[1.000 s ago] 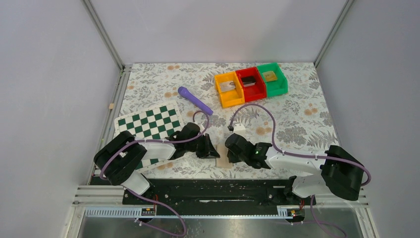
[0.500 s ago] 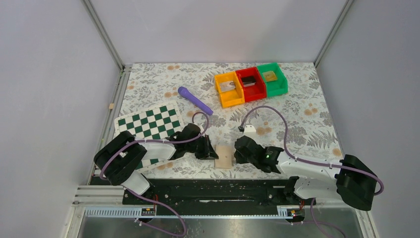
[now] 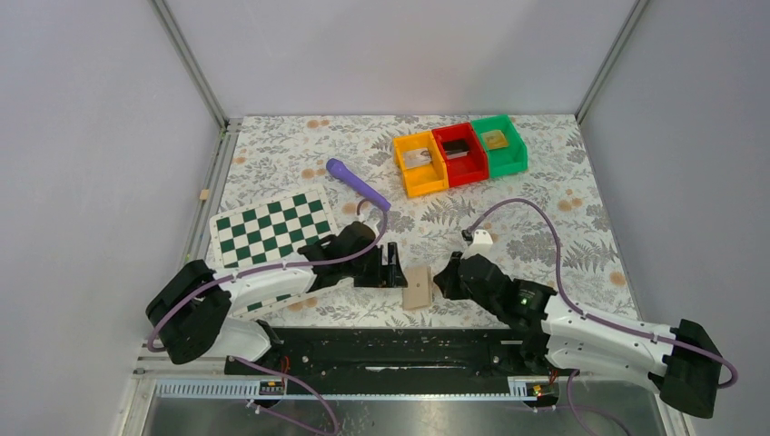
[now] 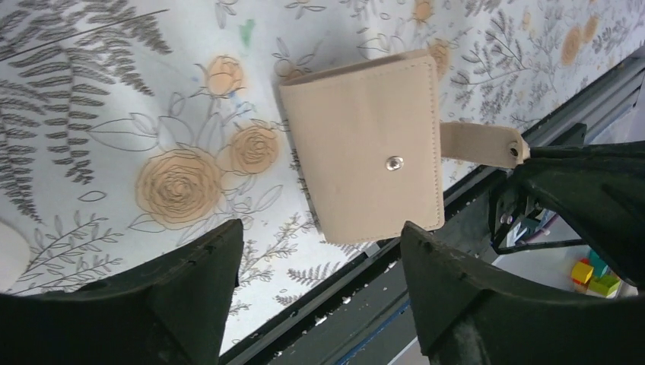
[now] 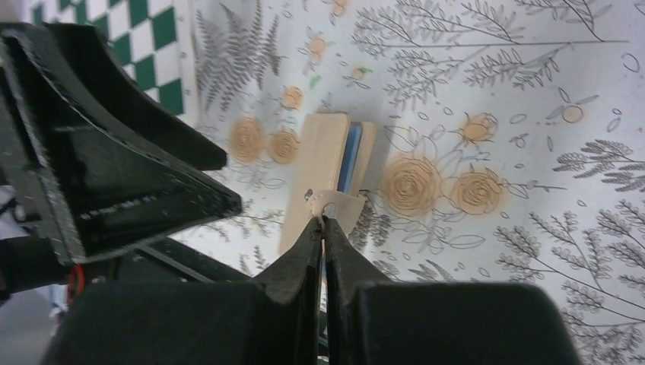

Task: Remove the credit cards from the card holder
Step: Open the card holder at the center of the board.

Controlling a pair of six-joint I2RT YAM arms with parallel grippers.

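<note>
Right tool (image 5: 323, 222) pinched fully closed on the snap strap (image 4: 483, 144) of the card holder (image 4: 365, 144). Left tool (image 4: 319, 232) spread wide, gripping nothing, just beside the holder. One holder: tan, stitched edge, metal stud, blue sliver between flaps. It hangs above the floral table (image 3: 563, 227) near the front edge, between the tools. Also one checkered board (image 3: 272, 227), three bins (image 3: 468, 178).

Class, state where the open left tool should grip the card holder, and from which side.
On the card holder, likely the plain edge opposite its snap tab, approached from the left: the right tool pinches that tab, and the holder hangs tilted, offering thin edges.
</note>
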